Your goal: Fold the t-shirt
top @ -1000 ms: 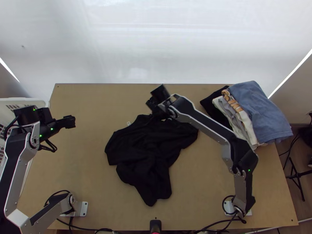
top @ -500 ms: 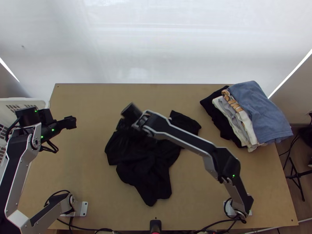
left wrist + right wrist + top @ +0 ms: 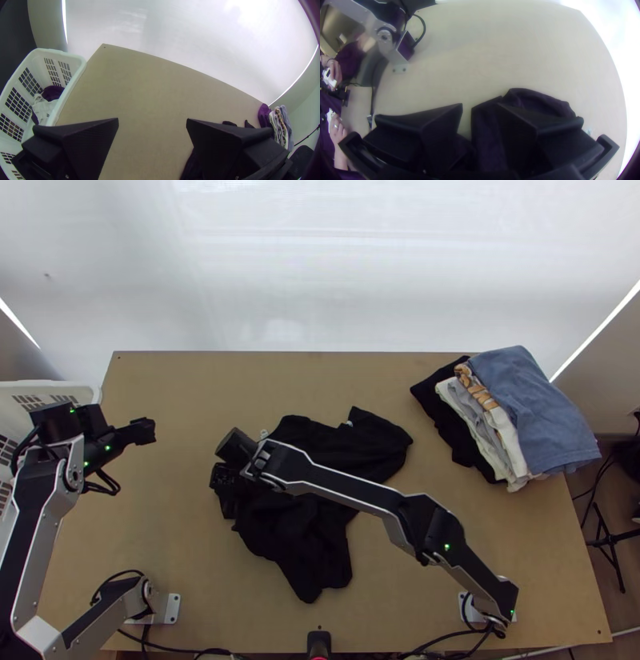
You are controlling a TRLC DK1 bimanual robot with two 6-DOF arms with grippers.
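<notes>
The black t-shirt (image 3: 312, 540) lies bunched and wrinkled on the middle of the table. In the top view my right gripper (image 3: 227, 496) is over the shirt's left edge, its arm crossing above the cloth. The right wrist view has the right gripper (image 3: 480, 108) open, with dark cloth (image 3: 486, 140) below and between its fingers; I cannot tell if they touch it. My left gripper (image 3: 144, 431) hangs over the table's left side, apart from the shirt. Seen from its own wrist, the left gripper (image 3: 152, 120) is open with bare table between its fingers.
A stack of folded clothes (image 3: 532, 412) sits at the table's back right. The white basket (image 3: 75, 78) at the left edge holds some clothes. Bare tabletop (image 3: 192, 388) stretches behind the shirt. A person's hands (image 3: 336, 130) show beyond the table edge.
The right arm has swung left and toward the near edge across the shirt, from its back edge to its left edge. My left arm has hardly moved.
</notes>
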